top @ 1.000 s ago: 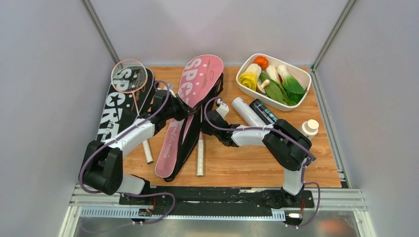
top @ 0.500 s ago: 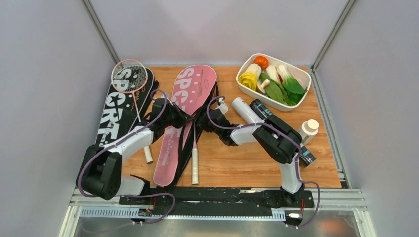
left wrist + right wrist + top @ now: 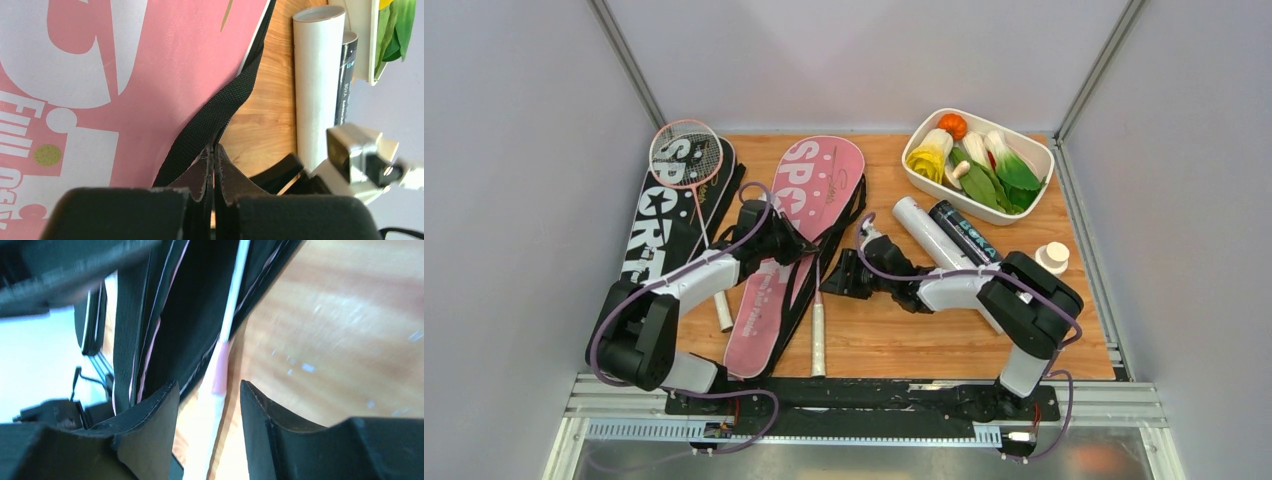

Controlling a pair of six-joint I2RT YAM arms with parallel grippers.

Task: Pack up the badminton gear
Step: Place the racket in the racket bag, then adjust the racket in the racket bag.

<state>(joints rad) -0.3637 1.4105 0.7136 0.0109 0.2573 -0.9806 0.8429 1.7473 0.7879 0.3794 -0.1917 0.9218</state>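
A pink "SPORT" cover (image 3: 816,185) lies mid-table, and a racket's white handle (image 3: 818,335) sticks out of its near end. My left gripper (image 3: 796,243) is shut on the cover's black strap (image 3: 216,112), pinched at my fingertips (image 3: 214,150). My right gripper (image 3: 836,280) stands open astride that racket; its handle (image 3: 209,440) lies between my fingers (image 3: 257,410) and is not gripped. A second racket (image 3: 686,155) rests on the black cover (image 3: 656,225) at the left. A white tube (image 3: 922,228) and a black tube (image 3: 969,235) lie side by side to the right.
A white bowl of toy vegetables (image 3: 1044,152) stands at the back right. A small white bottle (image 3: 1053,257) stands near the right edge, close to my right arm's elbow. Grey walls close in the table at the left, back and right.
My right gripper has opened off the racket and moved nearer and lower along its shaft. The pink cover's raised top has come down flat. My left gripper stays shut on the strap.
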